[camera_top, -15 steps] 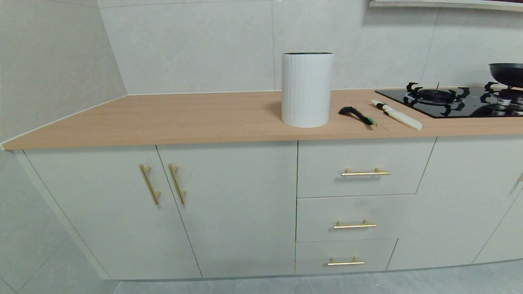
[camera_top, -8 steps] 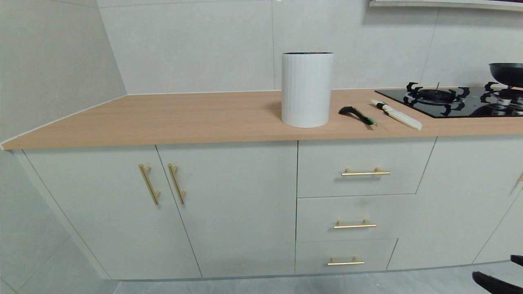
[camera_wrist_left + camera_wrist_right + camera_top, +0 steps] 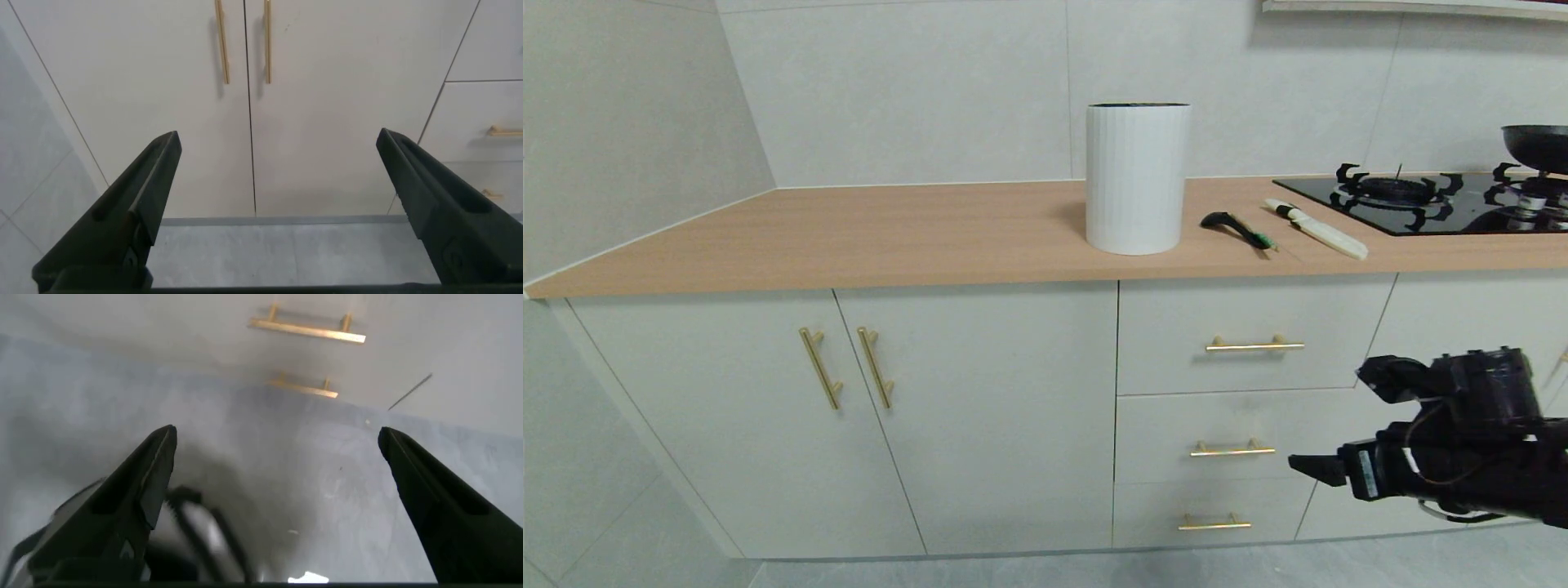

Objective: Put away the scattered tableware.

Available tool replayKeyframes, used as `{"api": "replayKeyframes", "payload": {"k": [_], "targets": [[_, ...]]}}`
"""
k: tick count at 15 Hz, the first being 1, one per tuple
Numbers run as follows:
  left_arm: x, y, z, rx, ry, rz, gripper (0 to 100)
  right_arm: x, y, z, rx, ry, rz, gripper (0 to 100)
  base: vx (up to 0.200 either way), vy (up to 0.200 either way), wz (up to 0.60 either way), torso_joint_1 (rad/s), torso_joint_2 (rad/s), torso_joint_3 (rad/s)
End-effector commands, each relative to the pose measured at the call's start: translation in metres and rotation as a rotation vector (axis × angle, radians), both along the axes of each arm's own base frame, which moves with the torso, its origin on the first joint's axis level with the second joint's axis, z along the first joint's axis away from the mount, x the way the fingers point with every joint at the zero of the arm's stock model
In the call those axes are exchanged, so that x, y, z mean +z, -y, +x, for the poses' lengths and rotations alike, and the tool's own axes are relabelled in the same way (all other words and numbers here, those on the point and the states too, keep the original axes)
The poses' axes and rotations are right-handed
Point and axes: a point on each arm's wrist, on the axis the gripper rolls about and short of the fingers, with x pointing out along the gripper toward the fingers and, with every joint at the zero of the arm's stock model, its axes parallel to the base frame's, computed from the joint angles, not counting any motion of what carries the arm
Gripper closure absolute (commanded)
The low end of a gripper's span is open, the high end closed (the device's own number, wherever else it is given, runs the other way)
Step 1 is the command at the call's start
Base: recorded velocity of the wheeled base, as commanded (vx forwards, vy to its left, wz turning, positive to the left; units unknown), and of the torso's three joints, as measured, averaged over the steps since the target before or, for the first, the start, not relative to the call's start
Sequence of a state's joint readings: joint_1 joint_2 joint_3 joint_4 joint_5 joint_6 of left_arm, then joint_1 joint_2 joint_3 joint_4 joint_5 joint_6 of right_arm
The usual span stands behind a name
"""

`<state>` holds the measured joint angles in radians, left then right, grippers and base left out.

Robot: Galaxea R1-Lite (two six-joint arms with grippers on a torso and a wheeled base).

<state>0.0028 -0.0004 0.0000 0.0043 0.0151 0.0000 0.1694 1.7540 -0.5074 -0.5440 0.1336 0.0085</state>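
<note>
Head view: we are seeing the white holder (image 3: 1135, 180) standing on the counter (image 3: 890, 237), a black spoon (image 3: 1237, 229) lying at its 3 o'clock and a knife (image 3: 1315, 229) just beyond.

The right gripper (image 3: 1335, 420) is hanging at 5 o'clock before the drawers (image 3: 1176, 359), jaws spread.

Left wrist view: the left gripper (image 3: 278, 145) is facing cupboard doors (image 3: 327, 122), jaws wide apart.

Right wrist view: jaws gaping over the floor (image 3: 286, 474).

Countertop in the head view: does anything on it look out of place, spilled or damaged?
Yes, two things lie loose on the countertop, right of the upright white holder: a black spoon and a pale knife, both askew, near the hob. Nothing looks spilled or broken.
</note>
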Motion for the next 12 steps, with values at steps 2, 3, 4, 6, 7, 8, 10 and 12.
{"api": "replayKeyframes", "payload": {"k": [2,3,4,6,7,8,10,12], "targets": [[0.0,0.0,0.0,0.001,-0.001,0.0,0,-0.072,-0.011,0.058,-0.031,-0.089,-0.052,0,0.0,0.0,0.0,0.0,0.0,0.0],[0.0,0.0,0.0,0.001,-0.001,0.0,0,-0.083,-0.013,0.071,-0.031,-0.09,-0.053,0,0.0,0.0,0.0,0.0,0.0,0.0],[0.0,0.0,0.0,0.001,-0.001,0.0,0,-0.086,-0.014,0.076,-0.032,-0.087,-0.053,0,0.0,0.0,0.0,0.0,0.0,0.0],[0.0,0.0,0.0,0.001,-0.001,0.0,0,-0.093,-0.021,0.099,-0.026,-0.057,-0.046,0,0.0,0.0,0.0,0.0,0.0,0.0],[0.0,0.0,0.0,0.001,-0.001,0.0,0,-0.096,-0.023,0.1,-0.023,-0.061,-0.045,0,0.0,0.0,0.0,0.0,0.0,0.0],[0.0,0.0,0.0,0.001,-0.001,0.0,0,-0.113,-0.029,0.104,-0.017,-0.085,-0.051,0,0.0,0.0,0.0,0.0,0.0,0.0],[0.0,0.0,0.0,0.001,-0.001,0.0,0,-0.13,-0.032,0.11,-0.049,-0.06,-0.077,0,0.0,0.0,0.0,0.0,0.0,0.0],[0.0,0.0,0.0,0.001,-0.001,0.0,0,-0.142,-0.038,0.111,-0.056,-0.041,-0.088,0,0.0,0.0,0.0,0.0,0.0,0.0]]}}
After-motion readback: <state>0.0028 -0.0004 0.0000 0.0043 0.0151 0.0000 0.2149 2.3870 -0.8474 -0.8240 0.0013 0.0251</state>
